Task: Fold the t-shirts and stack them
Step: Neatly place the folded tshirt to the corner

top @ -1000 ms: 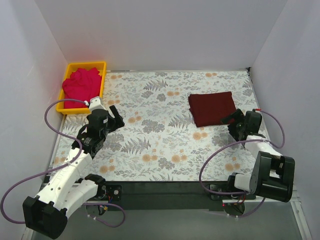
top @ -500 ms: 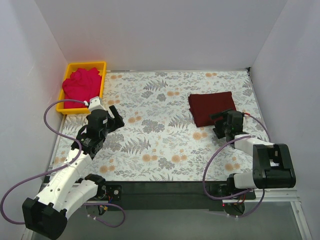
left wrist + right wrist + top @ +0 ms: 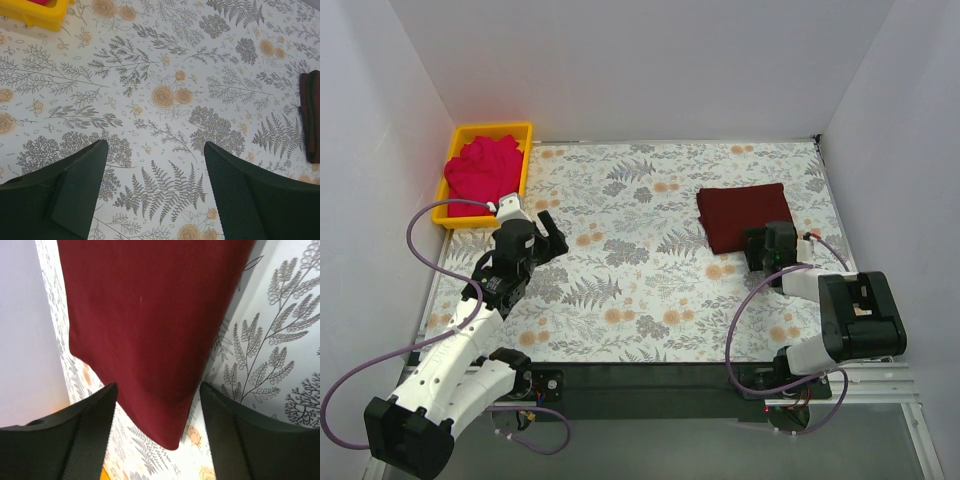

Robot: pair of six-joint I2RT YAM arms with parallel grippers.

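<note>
The dark maroon t-shirt [image 3: 743,215] lies folded into a flat rectangle on the right of the floral table; it fills the right wrist view [image 3: 150,325], and its edge shows in the left wrist view [image 3: 312,115]. The pinkish-red t-shirt [image 3: 482,170] lies crumpled in the yellow bin [image 3: 525,150] at the back left. My right gripper [image 3: 760,243] is open at the maroon shirt's near edge, its jaws either side of a corner [image 3: 157,405]. My left gripper [image 3: 552,232] is open and empty above the cloth, in front of the bin [image 3: 155,165].
The table carries a floral cloth [image 3: 640,270] and is walled in by white panels on three sides. The yellow bin's corner shows in the left wrist view [image 3: 42,12]. Purple cables loop beside both arm bases.
My right gripper has swung left along the near edge of the maroon t-shirt, from beside its right corner to its front edge. The left arm has barely moved.
</note>
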